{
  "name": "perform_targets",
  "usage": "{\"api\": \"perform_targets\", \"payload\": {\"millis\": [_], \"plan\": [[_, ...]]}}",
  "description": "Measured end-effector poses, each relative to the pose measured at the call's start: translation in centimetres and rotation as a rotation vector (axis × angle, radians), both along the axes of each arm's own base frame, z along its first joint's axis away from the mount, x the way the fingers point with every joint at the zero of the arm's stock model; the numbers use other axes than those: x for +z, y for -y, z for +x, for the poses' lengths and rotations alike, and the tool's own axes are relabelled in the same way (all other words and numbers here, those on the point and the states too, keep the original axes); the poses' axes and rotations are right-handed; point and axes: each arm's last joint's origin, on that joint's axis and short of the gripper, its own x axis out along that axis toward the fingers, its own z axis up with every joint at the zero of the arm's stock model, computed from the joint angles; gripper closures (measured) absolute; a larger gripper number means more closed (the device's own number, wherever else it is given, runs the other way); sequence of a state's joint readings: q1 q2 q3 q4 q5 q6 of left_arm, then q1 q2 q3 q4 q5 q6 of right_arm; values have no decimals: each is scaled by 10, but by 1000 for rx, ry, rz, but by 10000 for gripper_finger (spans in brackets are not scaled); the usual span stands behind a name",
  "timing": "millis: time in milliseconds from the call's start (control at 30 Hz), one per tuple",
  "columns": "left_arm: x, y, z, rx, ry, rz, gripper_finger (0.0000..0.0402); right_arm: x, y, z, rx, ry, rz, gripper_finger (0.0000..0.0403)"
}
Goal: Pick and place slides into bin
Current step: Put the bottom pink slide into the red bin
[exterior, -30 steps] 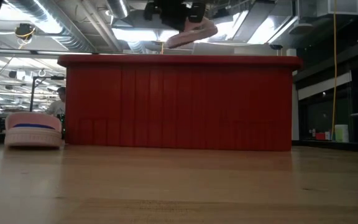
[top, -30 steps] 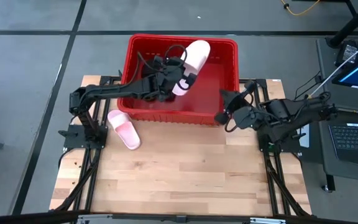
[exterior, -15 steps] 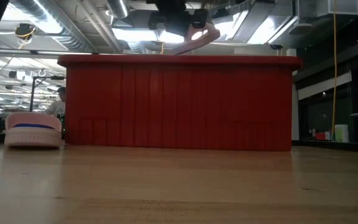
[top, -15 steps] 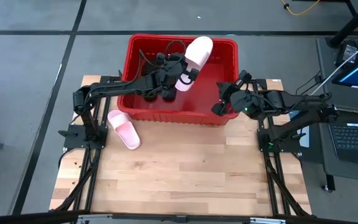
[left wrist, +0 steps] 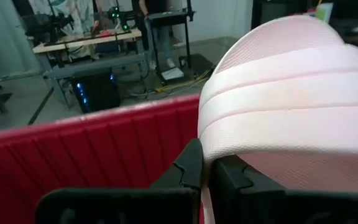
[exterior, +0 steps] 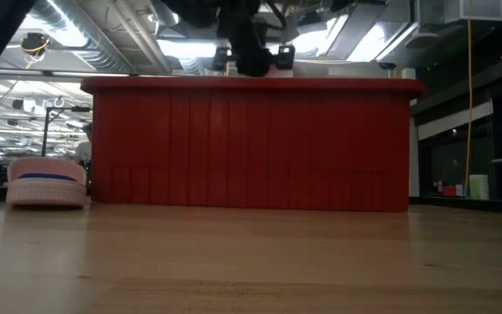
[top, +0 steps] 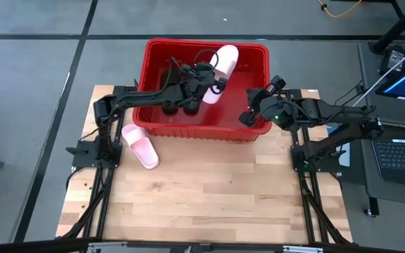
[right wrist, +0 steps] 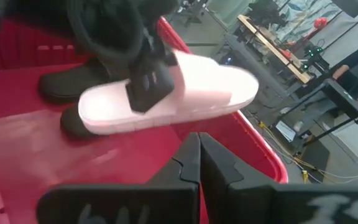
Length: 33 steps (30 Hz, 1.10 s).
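Overhead, the left gripper (top: 209, 86) hung inside the bin (top: 259, 50), its fingers clamped on a pale pink slide (top: 220, 65) at the edge of the sole near the strap, so the sandal stuck out beyond them toward the bin's far wall. The left wrist view showed the two dark fingers (left wrist: 190, 167) closed tight against the pink ribbed strap (left wrist: 278, 81), with the red wall (left wrist: 92, 149) just beyond. Holding it by one edge and above the floor of the bin looked meant to let the slide clear the rim and then drop flat once released. The right wrist view caught the same slide (right wrist: 166, 93) suspended over two dark, rounded shapes that seemed to be black slides (right wrist: 73, 87) lying on the bin floor; in the high view they were largely hidden under the left arm. The right gripper (top: 247, 116) sat just at the bin's right-hand rim, fingers pressed together on nothing, probably waiting out of the way. The second pink slide (top: 140, 146) lay on the wooden table (top: 209, 190) just outside the bin's near left corner, touching nothing, and it showed at the left of the low view (exterior: 46, 181) beside the red wall. By my reading, the drop of this slide was close, and one sandal remained to fetch.
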<state>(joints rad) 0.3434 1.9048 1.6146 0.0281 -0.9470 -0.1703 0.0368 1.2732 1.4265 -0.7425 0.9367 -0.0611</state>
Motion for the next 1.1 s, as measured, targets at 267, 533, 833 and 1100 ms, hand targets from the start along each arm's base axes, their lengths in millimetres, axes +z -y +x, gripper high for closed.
{"api": "perform_targets", "payload": {"millis": [267,533,833,1100], "plan": [[-38,-21,11,52,30,-46,398,-1,2,1,26,-3,26,398],[-53,-38,10,77,64,-79,398,-1,3,0,26,-10,27,398],[-72,-52,11,74,27,-109,398,-4,9,0,0,-22,28,398],[-87,-58,10,93,-32,-133,398,-21,17,2,-37,-55,40,398]]}}
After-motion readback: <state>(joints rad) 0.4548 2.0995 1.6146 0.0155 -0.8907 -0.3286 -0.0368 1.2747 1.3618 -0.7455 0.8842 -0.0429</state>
